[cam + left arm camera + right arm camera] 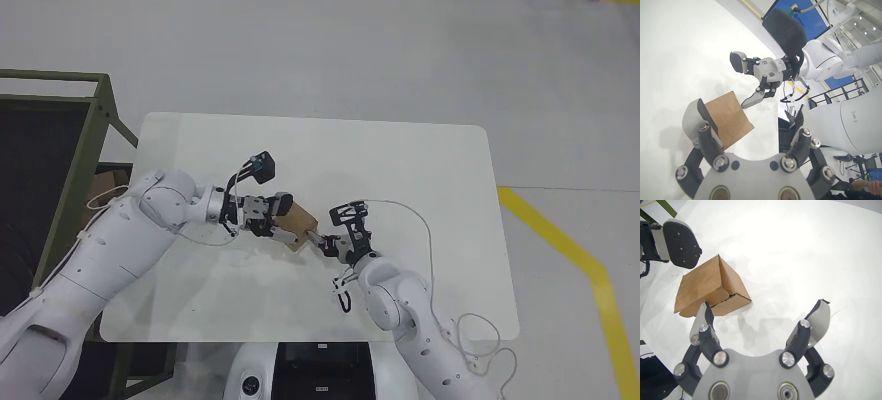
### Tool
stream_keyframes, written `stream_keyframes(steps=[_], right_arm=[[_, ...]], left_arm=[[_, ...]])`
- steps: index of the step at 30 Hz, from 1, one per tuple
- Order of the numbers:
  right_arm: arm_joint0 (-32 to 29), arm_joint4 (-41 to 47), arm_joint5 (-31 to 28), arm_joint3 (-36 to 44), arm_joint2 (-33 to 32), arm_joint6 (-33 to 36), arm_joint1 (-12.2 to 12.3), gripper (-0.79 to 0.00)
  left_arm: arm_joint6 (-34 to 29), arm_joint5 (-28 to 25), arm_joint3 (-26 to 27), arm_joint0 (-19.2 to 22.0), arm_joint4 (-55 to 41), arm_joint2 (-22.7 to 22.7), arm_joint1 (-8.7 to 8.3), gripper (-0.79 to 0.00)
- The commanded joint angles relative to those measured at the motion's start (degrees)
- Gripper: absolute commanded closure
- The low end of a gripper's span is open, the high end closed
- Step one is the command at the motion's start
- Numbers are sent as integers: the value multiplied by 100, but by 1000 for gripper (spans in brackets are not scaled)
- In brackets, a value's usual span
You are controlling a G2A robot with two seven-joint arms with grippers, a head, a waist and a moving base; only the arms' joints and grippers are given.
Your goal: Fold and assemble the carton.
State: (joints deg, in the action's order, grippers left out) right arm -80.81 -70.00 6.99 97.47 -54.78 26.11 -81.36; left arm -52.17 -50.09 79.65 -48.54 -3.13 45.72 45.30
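Carton: the carton (710, 287) lies on the table (420, 170), near the middle, between the two grippers. Its end flaps are partly tucked, with a gap along the seam.
Left gripper: the left gripper (751, 108) is spread wide, with one pad flat against the carton's far side and the other finger well clear.
Right gripper: the right gripper (763, 305) is also spread, with one fingertip touching the flap end and the other out over bare table.
Step in hand: we judge it to be pressing the end flaps home.
Doing it well: we would keep the left pad square as a backstop, push with the right fingertip along the carton's length, and aim at the raised flap edge so it slides under rather than buckles.
Risk: on a smooth top the light carton may skid or twist if the push is off-centre.
Surface: the table is white, plain and glossy.
Room: the floor is grey with a yellow floor line (570, 250), and a green-framed rack (70, 130) stands beside the table.
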Motion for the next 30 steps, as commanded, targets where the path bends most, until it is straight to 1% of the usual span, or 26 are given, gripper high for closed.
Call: stream_keyframes(steps=[1,6,10,30], right_arm=[[0,5,-2,-2,2,10,-1,-785],[10,-22,-5,-11,15,19,-5,-785],[6,-32,9,-5,15,26,-8,-785],[14,-76,9,-1,35,72,-21,-785]], left_arm=[[-53,130,-30,-28,-63,29,-14,-785],[-110,487,-68,-20,-64,33,2,-785],[-82,604,-90,-17,-16,40,25,-785],[-165,807,-113,-16,122,70,114,-785]])
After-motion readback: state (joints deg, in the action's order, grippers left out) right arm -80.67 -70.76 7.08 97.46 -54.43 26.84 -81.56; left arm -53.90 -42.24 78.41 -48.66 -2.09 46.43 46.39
